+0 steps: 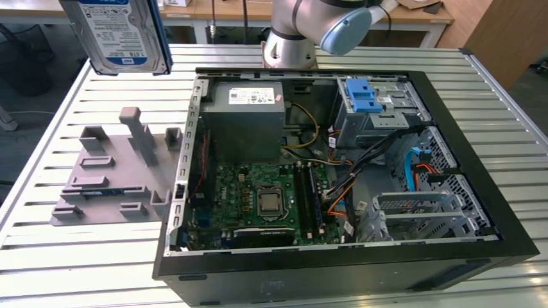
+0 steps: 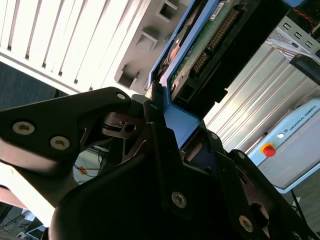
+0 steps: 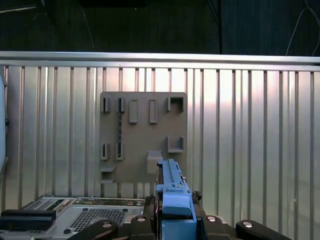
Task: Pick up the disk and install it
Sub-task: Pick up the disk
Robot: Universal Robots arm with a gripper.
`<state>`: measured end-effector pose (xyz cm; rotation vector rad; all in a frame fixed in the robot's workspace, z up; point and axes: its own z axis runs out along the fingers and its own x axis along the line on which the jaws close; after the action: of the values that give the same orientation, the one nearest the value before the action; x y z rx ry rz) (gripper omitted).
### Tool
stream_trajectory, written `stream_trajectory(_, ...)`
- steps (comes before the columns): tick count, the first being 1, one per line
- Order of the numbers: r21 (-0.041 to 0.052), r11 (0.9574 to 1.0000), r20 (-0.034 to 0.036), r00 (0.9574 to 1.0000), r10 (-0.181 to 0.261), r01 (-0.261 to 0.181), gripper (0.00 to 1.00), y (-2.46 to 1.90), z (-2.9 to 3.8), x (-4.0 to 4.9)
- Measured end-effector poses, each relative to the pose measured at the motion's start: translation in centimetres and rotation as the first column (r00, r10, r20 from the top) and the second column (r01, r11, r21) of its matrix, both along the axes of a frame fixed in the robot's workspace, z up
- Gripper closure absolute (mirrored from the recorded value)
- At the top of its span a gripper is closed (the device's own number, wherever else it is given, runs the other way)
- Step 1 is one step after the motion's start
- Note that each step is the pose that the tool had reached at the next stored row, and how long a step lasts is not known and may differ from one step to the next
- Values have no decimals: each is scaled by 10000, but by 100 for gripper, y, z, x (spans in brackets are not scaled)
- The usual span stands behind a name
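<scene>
The hand point(image 3: 175, 220) pinches the disk point(image 1: 115, 32) by its blue bracket, aloft over the counter point(image 1: 505, 109), at ten o'clock from the open case point(image 1: 342, 276).

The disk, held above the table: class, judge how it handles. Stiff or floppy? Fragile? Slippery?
Probably stiff: the disk hangs flat and unbent, a metal-looking slab. Likely fragile underneath, where a bare circuit board shows in the second wrist view. Its smooth blue bracket, where the gripper clamps, might slip.
</scene>
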<state>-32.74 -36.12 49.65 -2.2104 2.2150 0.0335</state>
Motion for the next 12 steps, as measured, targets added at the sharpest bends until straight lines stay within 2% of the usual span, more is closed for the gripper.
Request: stream_trajectory(12,0,10000,0,10000,0,0,64,-2,0,62)
